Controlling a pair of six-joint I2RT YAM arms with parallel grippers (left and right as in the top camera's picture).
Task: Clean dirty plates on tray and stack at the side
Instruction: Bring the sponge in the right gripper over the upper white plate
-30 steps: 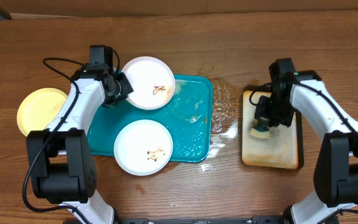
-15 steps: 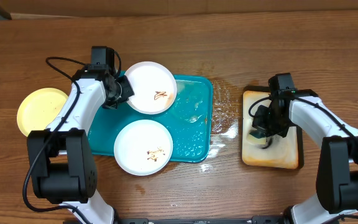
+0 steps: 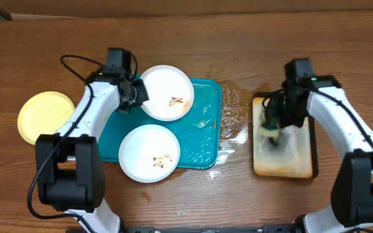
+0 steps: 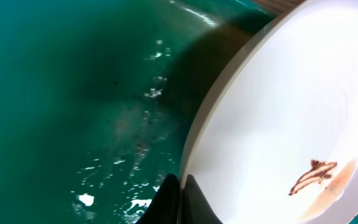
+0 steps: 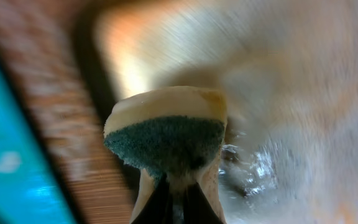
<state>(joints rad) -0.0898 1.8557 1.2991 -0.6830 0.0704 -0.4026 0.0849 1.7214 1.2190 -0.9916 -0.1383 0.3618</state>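
Plates: three were in view. The far white plate (image 3: pixel 167 90) and the near white plate (image 3: pixel 149 153) were over the teal tray (image 3: pixel 203 139), each with a brown smear. The yellow plate (image 3: pixel 45 116) lay on the surface (image 3: pixel 186 39) to the left of the tray, apart from it.
Left gripper (image 3: pixel 139 96): its jaws were closed on the left rim of the far white plate. In the left wrist view the plate threw a shadow on the wet tray, so I judged it was lifted a little.
Right gripper (image 3: pixel 272 133): its jaws were gripping a sponge (image 5: pixel 166 134) over the tan tray (image 3: pixel 290 162) at the right. Both views of it were blurred.
Step in hand: by my judgement, the beginning of cleaning the far white plate, which was held ready with the sponge not yet on it.
Next move: it called for bringing the sponge across to the smear (image 4: pixel 316 174), with a firm grip on the rim.
Direction and long axis: the plates were round, so they had no long axis. The held plate faced upward. The long axis of the teal tray ran left to right.
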